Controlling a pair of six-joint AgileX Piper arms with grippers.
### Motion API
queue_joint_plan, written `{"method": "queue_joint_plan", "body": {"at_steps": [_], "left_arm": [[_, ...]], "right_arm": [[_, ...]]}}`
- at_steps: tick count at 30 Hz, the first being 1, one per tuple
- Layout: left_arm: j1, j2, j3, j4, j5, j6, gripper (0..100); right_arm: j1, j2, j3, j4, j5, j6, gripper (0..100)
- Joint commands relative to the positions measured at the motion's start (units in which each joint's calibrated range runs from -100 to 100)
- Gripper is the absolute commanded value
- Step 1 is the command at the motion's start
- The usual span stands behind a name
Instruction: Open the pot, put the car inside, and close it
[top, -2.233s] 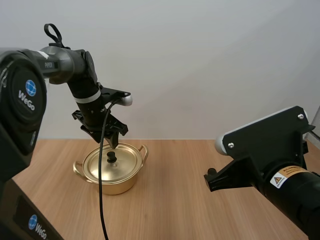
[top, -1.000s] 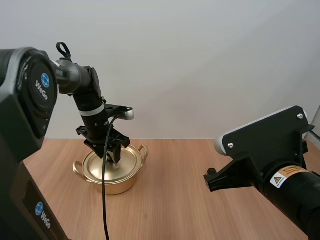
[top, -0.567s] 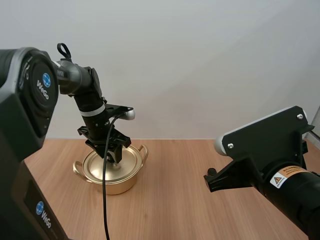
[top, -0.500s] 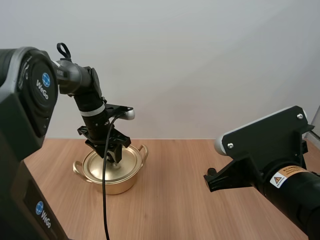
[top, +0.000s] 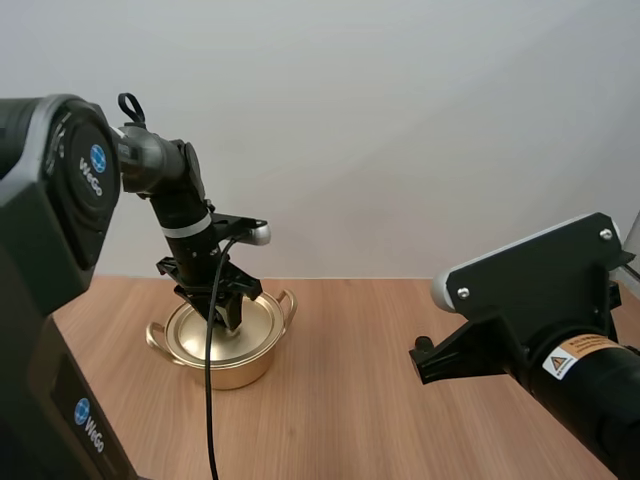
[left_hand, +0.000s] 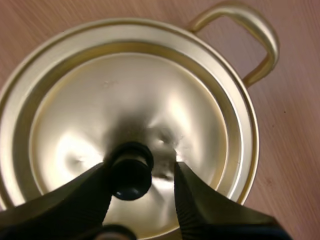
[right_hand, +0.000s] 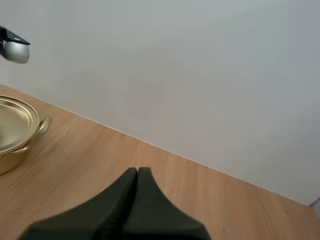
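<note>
Tabletop (top: 350, 380), lidded pot (top: 226, 372): left end effector (left_hand: 140, 168) spread around lid knob (left_hand: 131, 171), perhaps touching; right end effector (right_hand: 137, 173) pressed together.

blocked: pot (top: 225, 368) under left pincer (top: 228, 322) | free: table (top: 350, 400) right of pot

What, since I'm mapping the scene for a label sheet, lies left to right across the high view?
left arm's base → pot → right arm

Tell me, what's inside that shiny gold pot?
Its inside is hidden: a round gold lid covers the gold metal pot. Only the lid's black knob shows on top, the open left tool straddling it.
</note>
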Motion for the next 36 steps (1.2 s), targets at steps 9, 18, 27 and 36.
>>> {"method": "queue_joint_plan", "body": {"at_steps": [9, 18, 27, 36], "left_arm": [[-0.03, -5.2, -4.7, -0.4, -3.1, 1.4, 0], [-0.03, -23.7, -24.3, -10.4, -4.4, 1.4, 0], [-0.03, -44.7, -35.9, -16.3, -18.8, 1.4, 0], [-0.03, -49.4, -48.8, -13.9, -18.6, -1.1, 0]], "right_arm": [[0.0, 0.0, 0.0, 0.4, 0.2, -0.6, 0], [0.0, 0.4, 0.0, 0.4, 0.2, -0.6, 0], [0.0, 16.6, -0.4, 0.9, -4.3, -1.2, 0], [0.0, 57.8, -13.8, 0.3, 0.8, -1.7, 0]]}}
